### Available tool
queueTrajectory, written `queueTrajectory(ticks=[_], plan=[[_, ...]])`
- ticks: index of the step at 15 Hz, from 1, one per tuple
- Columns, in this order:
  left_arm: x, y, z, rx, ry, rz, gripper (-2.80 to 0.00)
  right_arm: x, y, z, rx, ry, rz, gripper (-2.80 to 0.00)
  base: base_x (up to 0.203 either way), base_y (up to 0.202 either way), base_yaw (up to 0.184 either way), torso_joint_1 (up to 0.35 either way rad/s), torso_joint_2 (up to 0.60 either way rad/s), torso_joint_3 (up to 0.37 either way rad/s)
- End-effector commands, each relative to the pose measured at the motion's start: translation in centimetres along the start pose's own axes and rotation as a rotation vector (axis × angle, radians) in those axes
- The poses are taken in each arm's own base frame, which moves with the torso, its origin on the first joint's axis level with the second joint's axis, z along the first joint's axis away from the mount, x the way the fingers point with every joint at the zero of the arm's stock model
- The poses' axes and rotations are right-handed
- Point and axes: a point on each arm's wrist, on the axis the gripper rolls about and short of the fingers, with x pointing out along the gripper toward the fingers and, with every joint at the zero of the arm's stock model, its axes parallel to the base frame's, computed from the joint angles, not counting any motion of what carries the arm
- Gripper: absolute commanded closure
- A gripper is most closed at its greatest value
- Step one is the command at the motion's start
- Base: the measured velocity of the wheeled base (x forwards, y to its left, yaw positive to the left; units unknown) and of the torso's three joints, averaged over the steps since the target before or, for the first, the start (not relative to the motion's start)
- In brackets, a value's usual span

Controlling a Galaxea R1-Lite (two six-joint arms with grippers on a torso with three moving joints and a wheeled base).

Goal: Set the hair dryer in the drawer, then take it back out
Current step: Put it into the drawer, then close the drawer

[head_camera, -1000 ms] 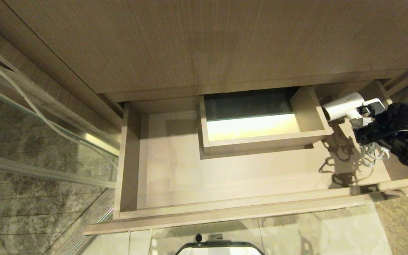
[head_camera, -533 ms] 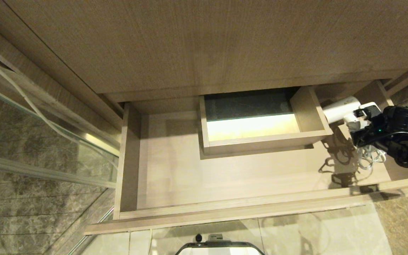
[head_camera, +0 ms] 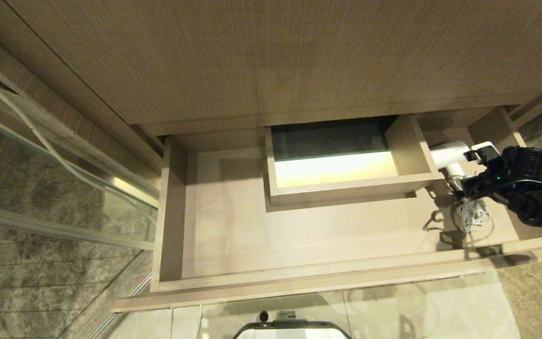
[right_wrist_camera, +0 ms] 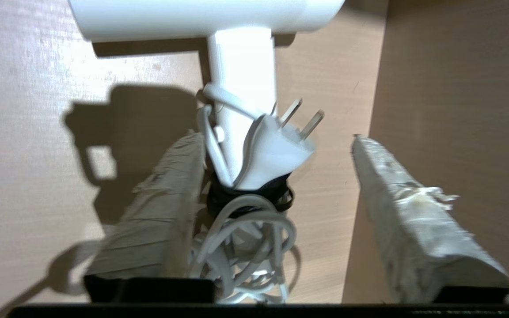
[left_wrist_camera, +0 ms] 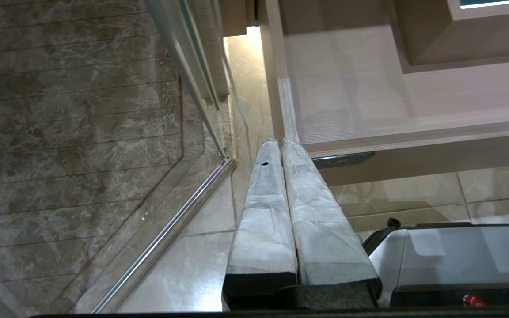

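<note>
Lying in the open drawer [head_camera: 214, 226] at its right end, the dryer [head_camera: 449, 155] sits between the right gripper's [right_wrist_camera: 276, 150] wide-spread fingers [right_wrist_camera: 396, 194], left gripper's [left_wrist_camera: 279, 150] fingers pressed together above the tile floor [left_wrist_camera: 413, 198].

Smooth glossy white plastic hair dryer [right_wrist_camera: 219, 17]; matt light-wood drawer [head_camera: 233, 221].

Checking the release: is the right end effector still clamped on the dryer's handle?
No: in the right wrist view the end effector stands open, one finger clear of the dryer.
</note>
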Motion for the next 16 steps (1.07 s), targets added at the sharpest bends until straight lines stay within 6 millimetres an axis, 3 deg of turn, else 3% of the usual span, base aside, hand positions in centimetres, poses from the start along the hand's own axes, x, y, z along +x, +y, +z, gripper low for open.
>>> queueTrajectory(ticks=[1, 4, 7, 8, 14, 16], plan=[[0.0, 0.0, 0.0, 0.0, -0.001, 0.001, 0.0, -0.3, 0.0, 0.0, -0.002, 0.0, 0.0, -2.8, 0.0, 0.0, 0.0, 0.0, 0.0, 0.0], [0.0, 0.0, 0.0, 0.0, 0.0, 0.0, 0.0, -2.0, -1.5, 2.1, 0.017, -0.056, -0.035, -2.8, 0.0, 0.0, 0.0, 0.0, 0.0, 0.0], [0.0, 0.0, 0.0, 0.0, -0.001, 0.0, 0.0, -6.4, -3.3, 4.5, 0.026, -0.095, -0.059, -2.8, 0.0, 0.0, 0.0, 0.0, 0.0, 0.0], [0.0, 0.0, 0.0, 0.0, 0.0, -0.001, 0.0, -8.0, -3.6, 4.9, 0.029, -0.097, -0.056, 0.0, 0.0, 0.0, 0.0, 0.0, 0.0, 0.0], [0.0, 0.0, 0.0, 0.0, -0.001, -0.001, 0.0, -17.8, -5.0, 7.2, 0.031, -0.096, 0.005, 0.0, 0.0, 0.0, 0.0, 0.0, 0.0, 0.0], [0.0, 0.0, 0.0, 0.0, -0.001, -0.001, 0.0, -20.8, -4.9, 6.9, 0.03, -0.051, 0.031, 0.0, 0.0, 0.0, 0.0, 0.0, 0.0, 0.0]])
